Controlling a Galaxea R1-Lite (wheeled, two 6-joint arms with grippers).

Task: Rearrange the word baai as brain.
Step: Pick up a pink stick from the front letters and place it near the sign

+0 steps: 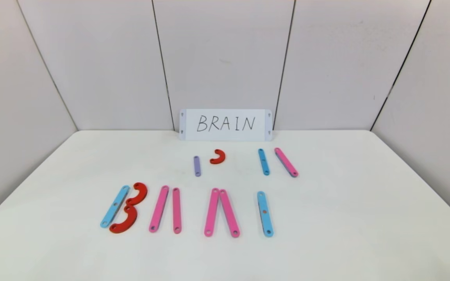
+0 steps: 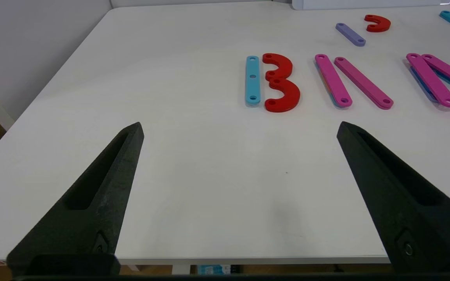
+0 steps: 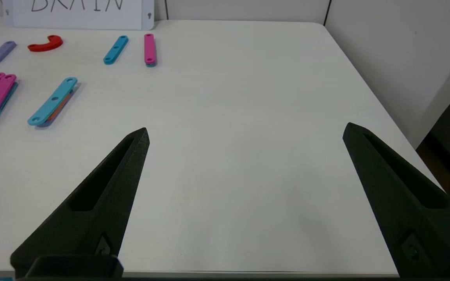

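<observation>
The word baai lies in a row on the white table (image 1: pixel 326 234). Its B is a blue strip (image 1: pixel 114 206) with two red curves (image 1: pixel 128 214). Right of it stand two pink strips (image 1: pixel 167 209), then two pink strips (image 1: pixel 221 212) meeting at the top, then a blue strip (image 1: pixel 265 213). Behind the row lie a purple strip (image 1: pixel 197 166), a small red curve (image 1: pixel 218 157), a short blue strip (image 1: pixel 263 161) and a pink strip (image 1: pixel 286 162). My left gripper (image 2: pixel 239 128) hangs open over the near left edge, short of the B (image 2: pixel 275 82). Over the near right edge my right gripper (image 3: pixel 245 132) is open and empty.
A white card (image 1: pixel 225 124) reading BRAIN leans against the back wall. Grey panel walls close the table on three sides. The near table edge (image 2: pixel 248 260) runs just under both grippers.
</observation>
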